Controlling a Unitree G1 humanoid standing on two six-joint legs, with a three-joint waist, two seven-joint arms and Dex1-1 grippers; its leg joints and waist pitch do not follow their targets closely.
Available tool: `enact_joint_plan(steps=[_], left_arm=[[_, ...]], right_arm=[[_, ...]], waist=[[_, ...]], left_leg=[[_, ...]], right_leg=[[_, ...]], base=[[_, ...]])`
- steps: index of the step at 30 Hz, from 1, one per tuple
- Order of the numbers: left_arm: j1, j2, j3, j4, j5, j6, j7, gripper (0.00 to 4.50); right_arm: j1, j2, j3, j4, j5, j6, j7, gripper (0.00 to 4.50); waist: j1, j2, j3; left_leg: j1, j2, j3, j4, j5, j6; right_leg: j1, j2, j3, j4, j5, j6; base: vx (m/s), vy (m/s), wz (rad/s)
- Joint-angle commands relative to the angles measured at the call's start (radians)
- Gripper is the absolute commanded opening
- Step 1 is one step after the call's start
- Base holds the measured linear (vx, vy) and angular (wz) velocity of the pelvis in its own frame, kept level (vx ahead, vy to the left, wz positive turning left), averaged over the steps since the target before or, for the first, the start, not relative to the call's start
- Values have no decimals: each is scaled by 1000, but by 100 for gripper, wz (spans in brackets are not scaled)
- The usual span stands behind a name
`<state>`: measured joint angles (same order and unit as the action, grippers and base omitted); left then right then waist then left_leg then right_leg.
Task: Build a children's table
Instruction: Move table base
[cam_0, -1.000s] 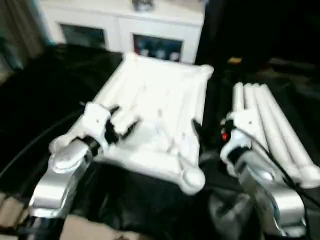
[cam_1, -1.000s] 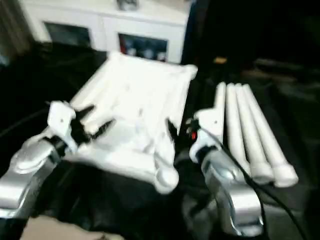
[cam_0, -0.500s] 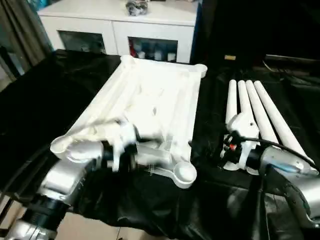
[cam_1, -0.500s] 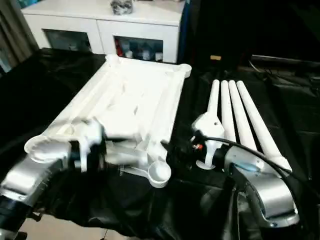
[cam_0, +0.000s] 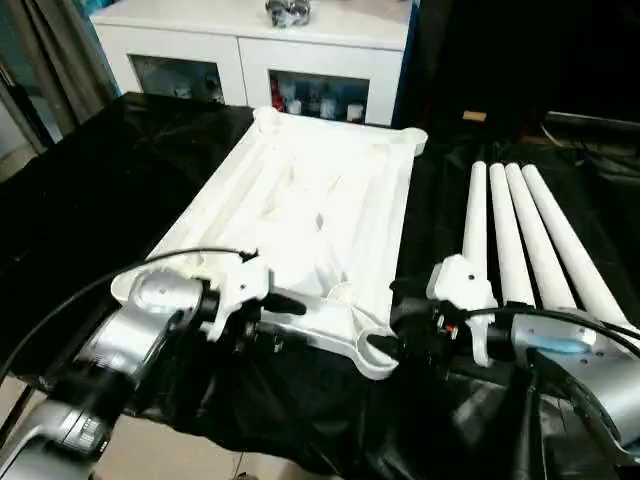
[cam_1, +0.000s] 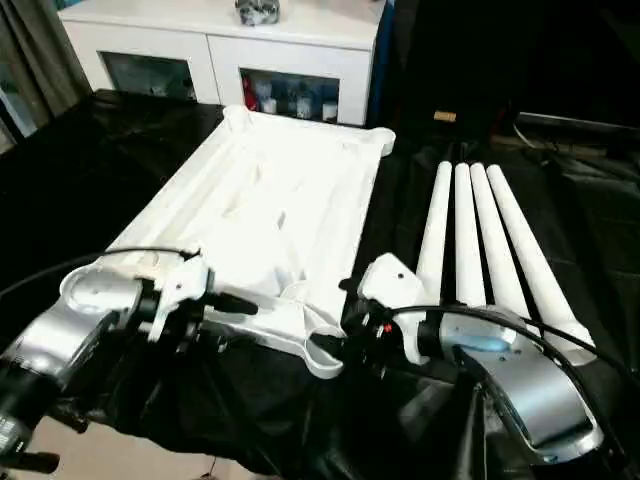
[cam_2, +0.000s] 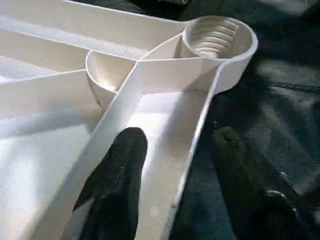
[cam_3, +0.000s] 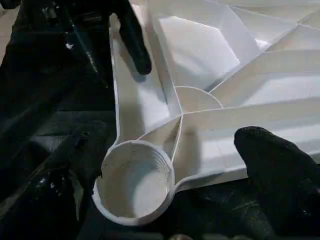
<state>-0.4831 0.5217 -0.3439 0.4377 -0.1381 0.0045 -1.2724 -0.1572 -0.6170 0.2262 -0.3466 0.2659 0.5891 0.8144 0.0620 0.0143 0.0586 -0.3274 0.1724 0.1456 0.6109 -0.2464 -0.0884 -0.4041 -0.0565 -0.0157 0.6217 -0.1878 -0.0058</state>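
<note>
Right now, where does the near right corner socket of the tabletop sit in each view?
Left eye view: low centre, near right corner socket.
Right eye view: low centre.
Left wrist view: upper right.
Right wrist view: lower left.
Shared landmark: the threaded ring inside the socket.

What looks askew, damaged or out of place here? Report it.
Nothing stands out. The white plastic rectangular tabletop lies ribbed underside up on the black cloth, unbroken, and the four white tubular legs lie side by side to its right.
</note>
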Motion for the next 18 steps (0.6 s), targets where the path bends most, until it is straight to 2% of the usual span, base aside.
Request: enact_joint_plan(steps=[1, 2, 3, 4, 6, 10, 11, 14, 15, 16, 18], left_arm=[[-15, -3, -12, 12, 14, -11, -9, 211], [-25, -6, -16, 29, 19, -22, -17, 205], [-43, -9, -23, 56, 23, -29, -38, 202], [-45, -9, -24, 59, 24, -31, -42, 202], [-56, -12, -31, 81, 29, -48, -64, 169], [-85, -19, -48, 136, 56, -85, -97, 158], [-89, -21, -50, 144, 60, -90, -102, 127], [-98, -26, -52, 160, 62, -95, -114, 122], [-103, -27, -56, 167, 64, -96, -121, 102], [-109, -29, -59, 179, 71, -105, -126, 102], [-120, -35, -66, 209, 86, -127, -134, 74]], right_arm=[[-3, -12, 6, -24, 4, 16, 2, 450], [0, -15, 6, -32, 15, 24, 7, 450], [6, -23, 9, -46, 23, 27, 16, 450], [8, -25, 9, -48, 21, 26, 18, 450], [16, -32, 10, -57, 13, 25, 24, 450], [17, -48, 10, -63, 7, 33, 32, 450], [20, -53, 10, -69, 8, 36, 33, 450], [22, -59, 11, -75, 13, 43, 34, 450], [24, -65, 12, -80, 14, 48, 36, 450], [25, -69, 14, -83, 13, 52, 39, 450], [30, -77, 15, -88, 9, 54, 42, 450]], waist=[[4, 3, -63], [3, 2, -63], [2, 10, -62], [2, 7, -62], [3, 8, -62], [2, 13, -63], [2, 15, -64], [2, 16, -64], [1, 16, -64], [2, 15, -64], [2, 19, -64]], left_leg=[[-19, 34, -1, -73, -60, 8], [-19, 34, -1, -73, -59, 7], [-17, 33, -1, -72, -64, 7], [-17, 33, 0, -72, -67, 8], [-17, 35, -1, -73, -74, 5], [-17, 34, -2, -73, -80, 3], [-16, 35, -2, -72, -80, 1], [-17, 35, -2, -71, -71, 0], [-17, 34, -1, -70, -74, 2], [-17, 34, -1, -70, -74, 3], [-18, 34, -2, -70, -72, 4]], right_leg=[[65, -64, 41, -65, -113, -226], [66, -64, 41, -64, -108, -227], [65, -62, 40, -66, -104, -232], [65, -62, 41, -68, -107, -231], [67, -63, 41, -66, -104, -234], [68, -63, 41, -67, -100, -241], [69, -64, 42, -66, -101, -242], [70, -64, 42, -64, -83, -250], [70, -62, 41, -66, -85, -253], [71, -63, 42, -67, -86, -253], [71, -63, 42, -66, -84, -253]], base=[[0, 0, 0], [0, 0, 0], [0, 0, 0], [0, 0, 0], [0, 0, 0], [0, 0, 0], [0, 0, 0], [0, 0, 0], [0, 0, 0], [0, 0, 0], [0, 0, 0]])
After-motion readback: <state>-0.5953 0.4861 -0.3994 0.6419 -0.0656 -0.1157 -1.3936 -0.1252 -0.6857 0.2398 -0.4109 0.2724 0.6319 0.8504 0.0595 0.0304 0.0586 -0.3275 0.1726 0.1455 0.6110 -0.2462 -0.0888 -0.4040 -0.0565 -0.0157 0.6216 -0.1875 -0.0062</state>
